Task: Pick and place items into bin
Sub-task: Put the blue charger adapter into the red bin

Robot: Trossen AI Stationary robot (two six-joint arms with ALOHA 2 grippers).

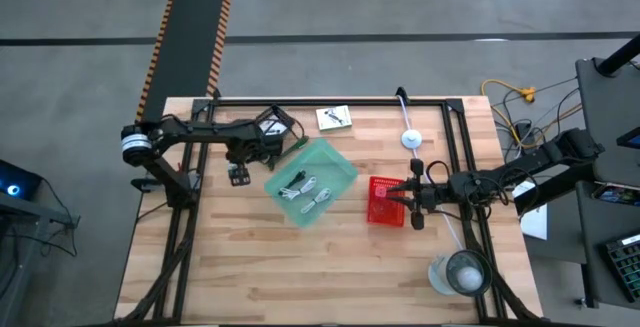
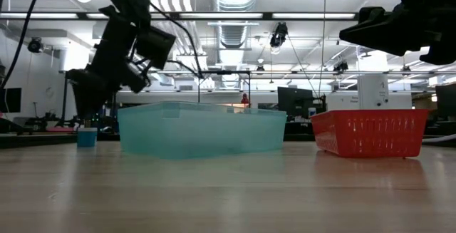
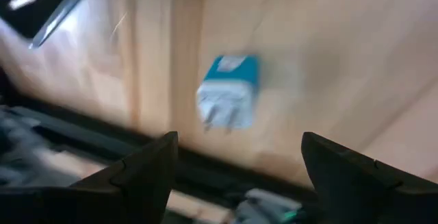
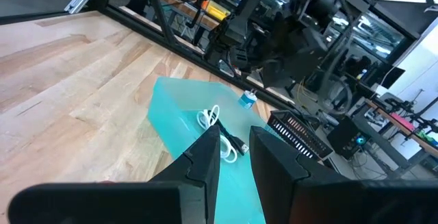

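A small blue-and-white plug adapter [image 3: 229,90] lies on the bare wood of the table [image 1: 250,267], prongs visible, just left of the translucent teal bin [image 1: 335,172]; in the low view it shows as a little blue block [image 2: 86,137] standing on the tabletop left of the bin [image 2: 203,130], apart from it. The left gripper [image 1: 240,175] hangs directly above this adapter, its two dark fingers [image 3: 147,172] spread wide on either side of it and holding nothing. Inside the bin lie white coiled cables [image 1: 308,191], also seen from the right wrist [image 4: 213,118], together with a dark cable piece whose form I cannot make out. To the right of the bin, close by, stands a red mesh basket [image 1: 383,202]; the right gripper [image 1: 408,199] is over its right edge, fingers narrow with only a slim gap between them and nothing in it. A white printed packet [image 1: 334,118] rests near the table's far edge, and a clear cup [image 1: 462,272] stands at the near right.
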